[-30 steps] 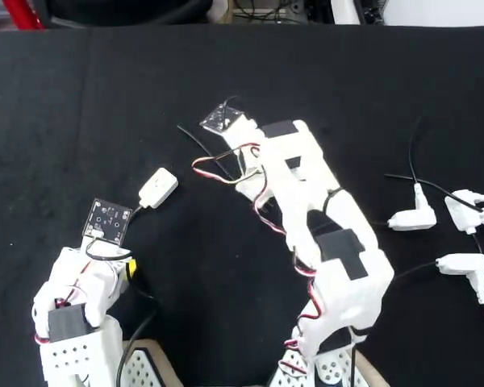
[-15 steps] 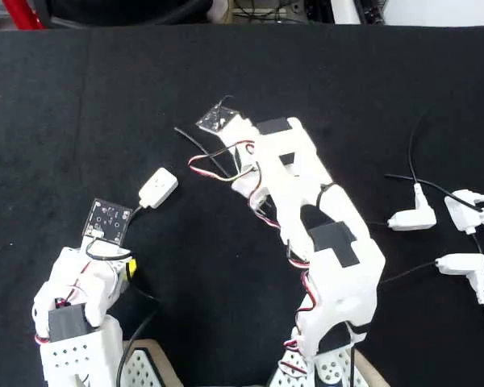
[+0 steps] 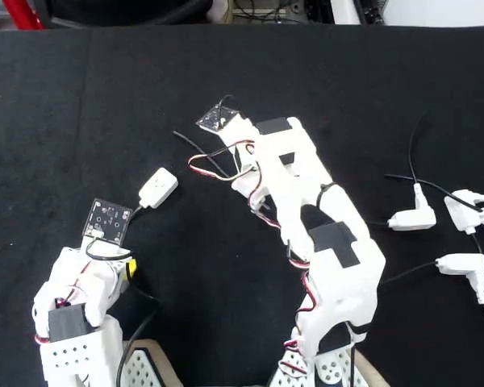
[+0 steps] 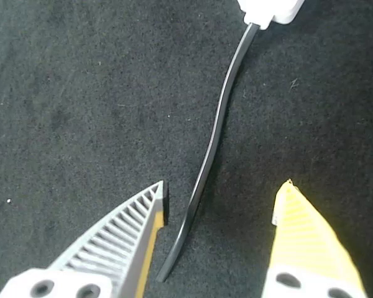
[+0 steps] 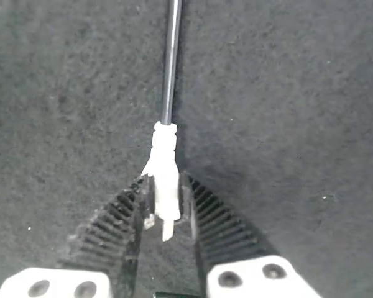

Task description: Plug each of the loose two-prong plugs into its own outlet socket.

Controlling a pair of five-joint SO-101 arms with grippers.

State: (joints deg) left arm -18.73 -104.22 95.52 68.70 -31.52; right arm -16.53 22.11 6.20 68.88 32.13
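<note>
Right wrist view: right gripper (image 5: 165,189) pinches plug (image 5: 163,158) | left gripper (image 4: 225,185) spread, cable (image 4: 215,135) between

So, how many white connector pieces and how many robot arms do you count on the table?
White connector pieces lying loose: 4
White connector piece in the right gripper: 1
Robot arms: 2
Total: 7
The far-right cluster is partly cut off, so 4 is my best count.

I'm seeing my left arm (image 3: 77,298) sitting folded near-left, left gripper (image 4: 221,192) gaping; right arm (image 3: 315,218) lying stretched toward centre, right gripper (image 5: 165,186) pinching a plug (image 5: 166,160).
</note>
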